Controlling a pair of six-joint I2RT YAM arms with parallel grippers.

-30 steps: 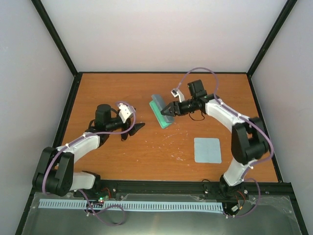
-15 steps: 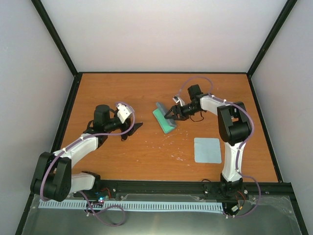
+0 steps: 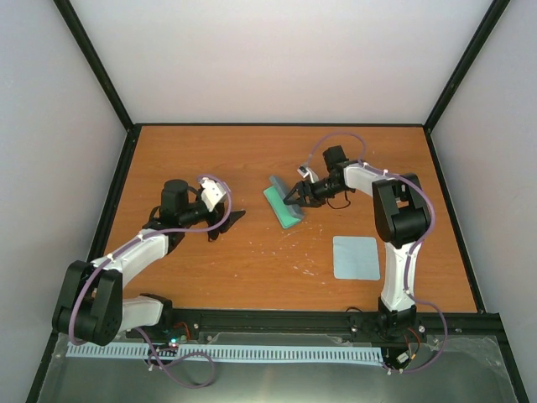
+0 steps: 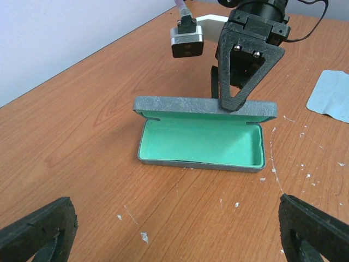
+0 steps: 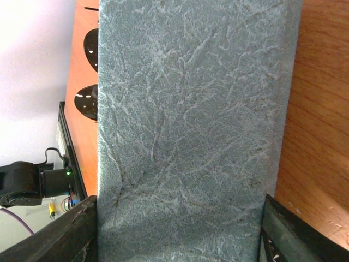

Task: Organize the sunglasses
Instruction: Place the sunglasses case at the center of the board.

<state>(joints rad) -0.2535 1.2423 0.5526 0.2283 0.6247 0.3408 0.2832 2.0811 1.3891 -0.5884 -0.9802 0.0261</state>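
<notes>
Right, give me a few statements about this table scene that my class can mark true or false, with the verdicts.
1. The case lies open with its green lining showing. True.
2. The sunglasses are packed inside the case. False: the green inside is bare. The dark lenses of the sunglasses show beyond the lid in the right wrist view.
3. The right tool is on the case's raised lid, with a finger on either side of it. True.
4. The left tool is holding the cloth. False: the left tool is wide open and empty, and the cloth lies flat, apart from both tools.
</notes>
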